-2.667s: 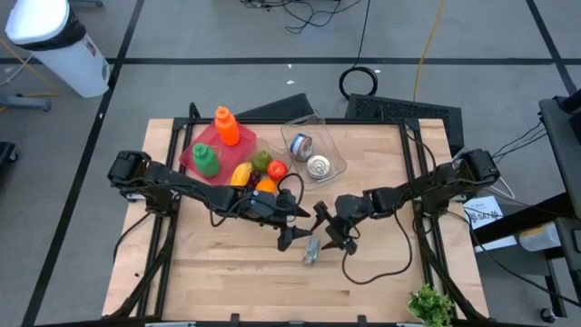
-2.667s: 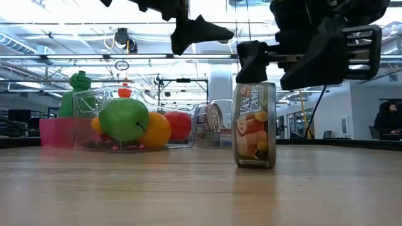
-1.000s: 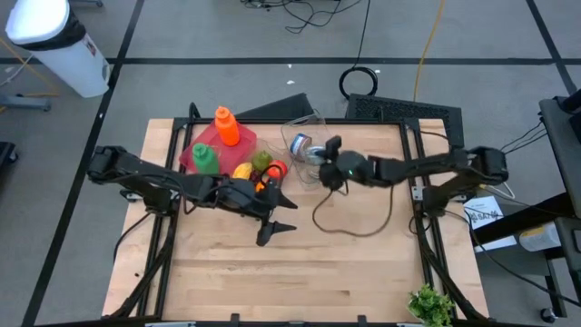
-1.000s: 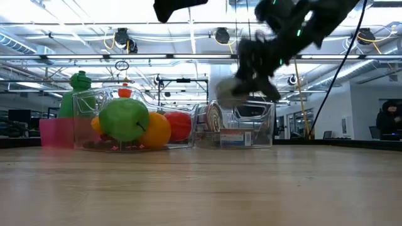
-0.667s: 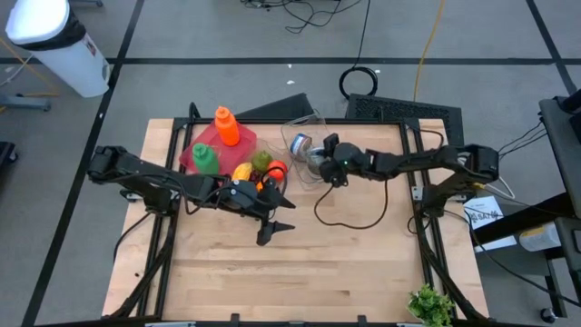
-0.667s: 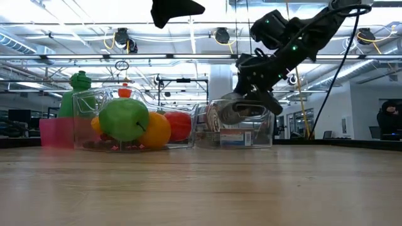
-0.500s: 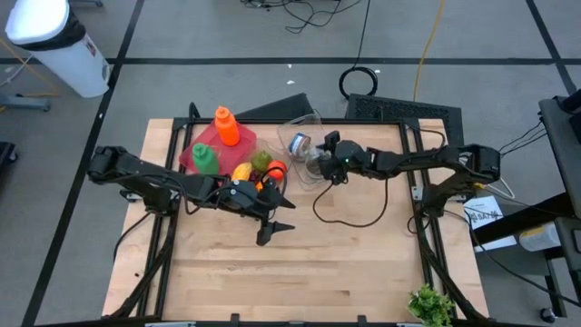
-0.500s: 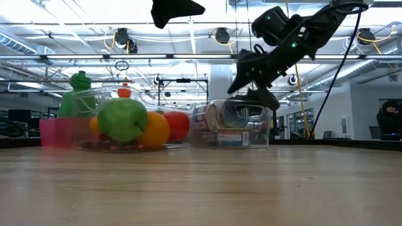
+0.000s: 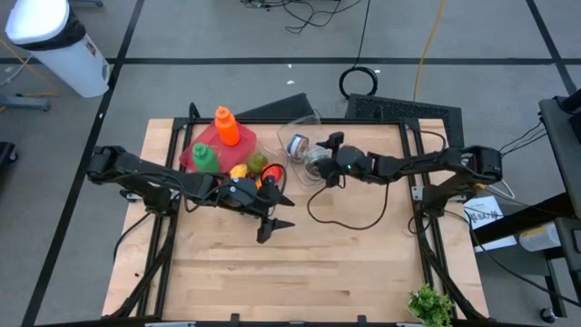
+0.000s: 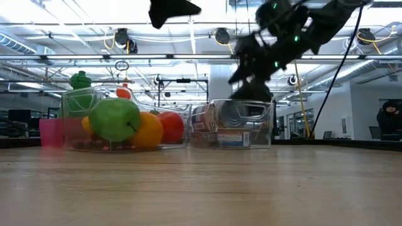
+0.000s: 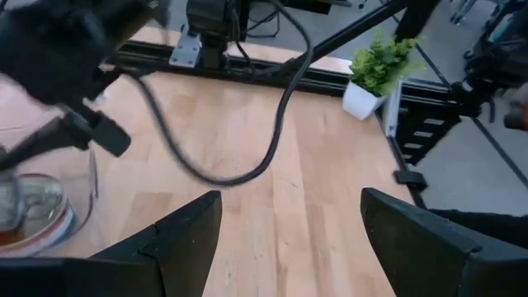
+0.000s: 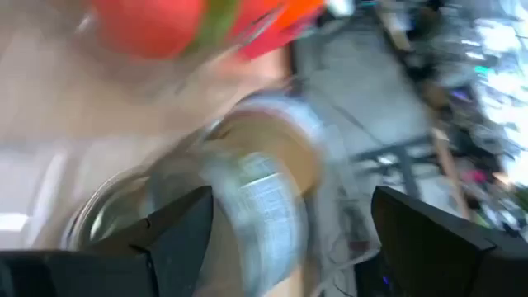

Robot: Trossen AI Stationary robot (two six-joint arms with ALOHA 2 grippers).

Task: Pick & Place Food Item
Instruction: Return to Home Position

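Observation:
A clear container [image 9: 339, 153] stands at the table's far middle. Three cans are in it: a blue one [image 9: 297, 145] on its side, an upright silver one [image 9: 315, 161] and one lying on top of that, which the low view shows behind the clear wall [image 10: 236, 117]. My right gripper [image 9: 320, 156] hovers open just above the top can [image 12: 264, 194], its fingers spread to either side without touching it. My left gripper [image 9: 274, 220] hangs open over the table's middle, near the fruit, with nothing between its fingers [image 11: 289, 210].
Left of the cans, a second clear box holds a green apple [image 10: 115, 120], an orange fruit [image 10: 146, 129] and a red one [image 10: 170, 125]. Behind it is a red tray [image 9: 218, 145] with an orange bottle [image 9: 225, 125]. A black cable [image 9: 349, 216] loops on the wood. A small plant [image 9: 428, 304] stands at the near right corner.
My right gripper has moved over the clear container with a can, opened and let it go. The can now lies in the container beside the blue one. Both clear boxes have slid a little toward the table's left edge.

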